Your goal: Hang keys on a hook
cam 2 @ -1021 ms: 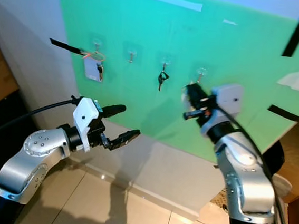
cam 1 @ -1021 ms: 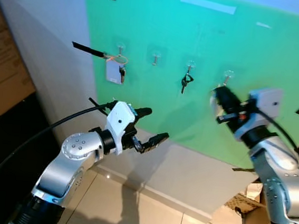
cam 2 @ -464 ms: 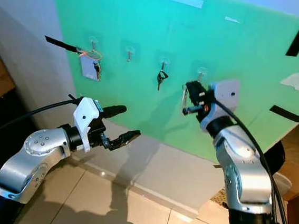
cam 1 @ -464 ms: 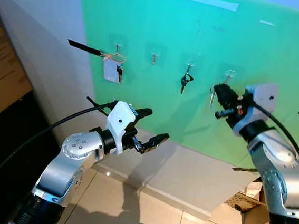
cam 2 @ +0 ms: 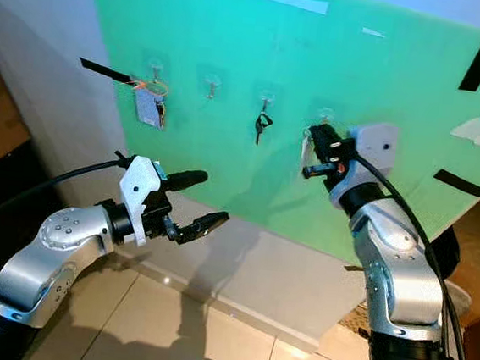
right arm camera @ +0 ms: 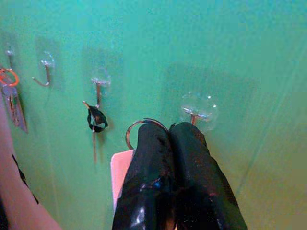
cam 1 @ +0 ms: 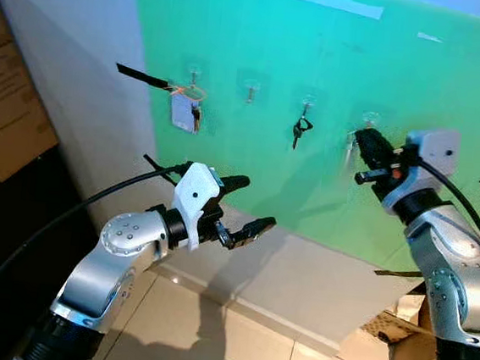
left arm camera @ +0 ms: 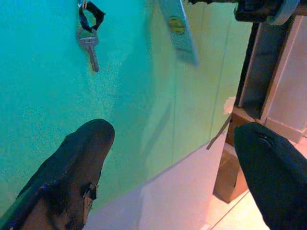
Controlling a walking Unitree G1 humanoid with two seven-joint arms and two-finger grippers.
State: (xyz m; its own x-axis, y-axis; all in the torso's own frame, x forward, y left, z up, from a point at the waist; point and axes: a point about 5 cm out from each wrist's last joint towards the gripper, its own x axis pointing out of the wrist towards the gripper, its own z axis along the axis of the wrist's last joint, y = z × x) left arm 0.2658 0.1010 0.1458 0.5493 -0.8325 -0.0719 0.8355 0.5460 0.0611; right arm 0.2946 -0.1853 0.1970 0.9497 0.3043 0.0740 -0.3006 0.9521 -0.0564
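The right gripper (right arm camera: 170,136) has its two fingers pressed together on a key ring (right arm camera: 136,128) with a white tag (right arm camera: 121,167), right under the rightmost hook (right arm camera: 197,114) on the green board (cam 1: 335,78). The ring is beside the hook, not on it. The next hook (cam 1: 308,104) carries a dark key (cam 1: 298,130), another one an orange-ringed set (cam 1: 186,107). The left gripper (cam 1: 246,208) hangs lower, fingers wide apart, holding nothing.

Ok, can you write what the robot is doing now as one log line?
right tool: shut on key ring, just below rightmost hook | ring: not hooked yet | left tool: open, idle | board: four hooks
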